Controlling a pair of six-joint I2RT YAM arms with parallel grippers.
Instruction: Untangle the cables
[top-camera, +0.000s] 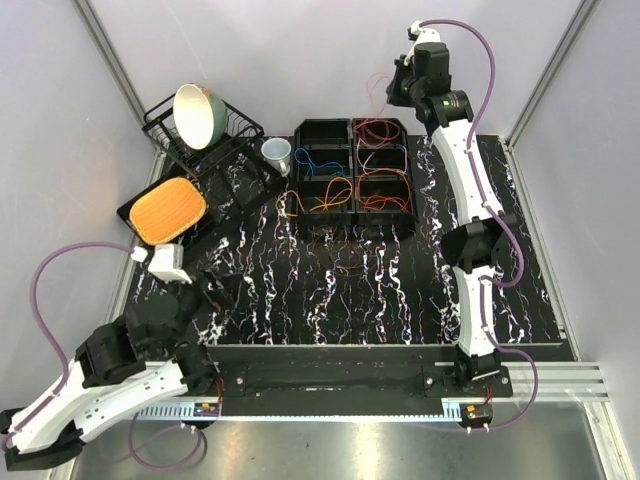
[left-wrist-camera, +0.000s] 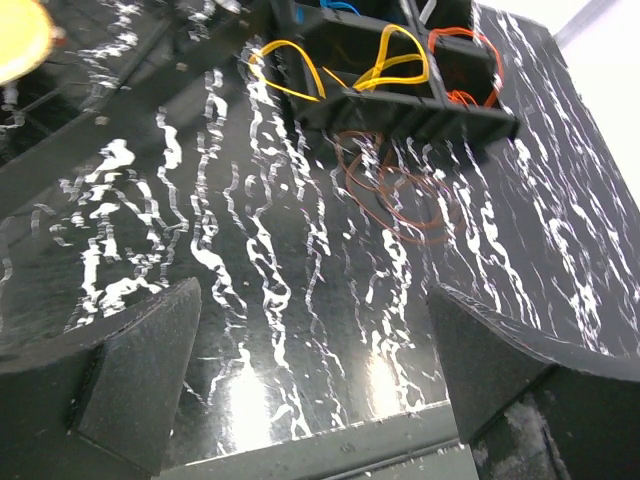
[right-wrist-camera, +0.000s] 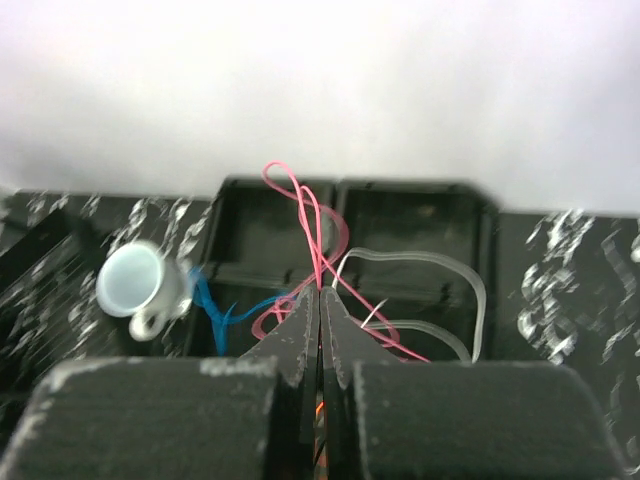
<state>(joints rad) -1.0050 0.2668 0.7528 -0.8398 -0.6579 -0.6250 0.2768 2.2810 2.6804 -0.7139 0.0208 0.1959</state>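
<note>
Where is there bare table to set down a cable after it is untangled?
The widest bare patch of the table lies between the loose reddish-brown cable and the near rail. A narrower strip runs right of the right arm. The back left is crowded: dish rack, cup, tray.

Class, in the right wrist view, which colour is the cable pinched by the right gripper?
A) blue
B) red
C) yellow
B: the right gripper is shut on a red cable that loops up from its closed fingertips.
</note>
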